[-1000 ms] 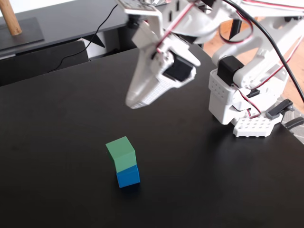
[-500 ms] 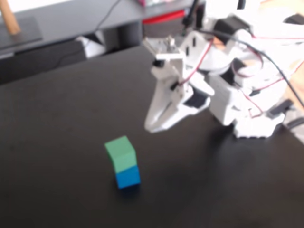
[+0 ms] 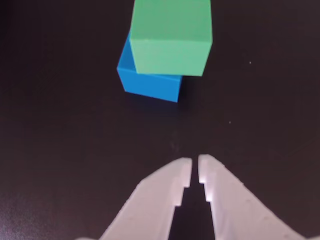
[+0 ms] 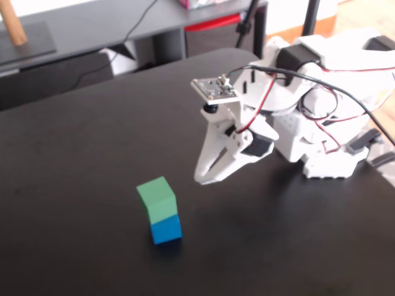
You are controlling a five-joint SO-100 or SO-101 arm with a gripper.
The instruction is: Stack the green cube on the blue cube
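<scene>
Down at the bottom centre of the wrist view, the claw (image 3: 195, 165) has its two white fingers nearly together, with only a thin dark slit between the tips, and it grasps nothing. Black table (image 3: 60, 150) shows on both sides of the fingers and ahead of them. In the fixed view the claw (image 4: 202, 179) sits just right of centre, pointing down and to the left with its tips hovering near the tabletop, apart from the cubes. Behind it, toward the upper right of that frame, the white arm (image 4: 308, 80) is folded low, with red and black wires looping across it.

Outward from the tips, the green cube (image 3: 170, 35) lies at the top centre of the wrist view, resting on the blue cube (image 3: 150, 85). It is turned slightly and shifted to the right, so a blue corner shows at the left. In the fixed view the green cube (image 4: 157, 197) stands on the blue cube (image 4: 166, 229), lower left of centre.
</scene>
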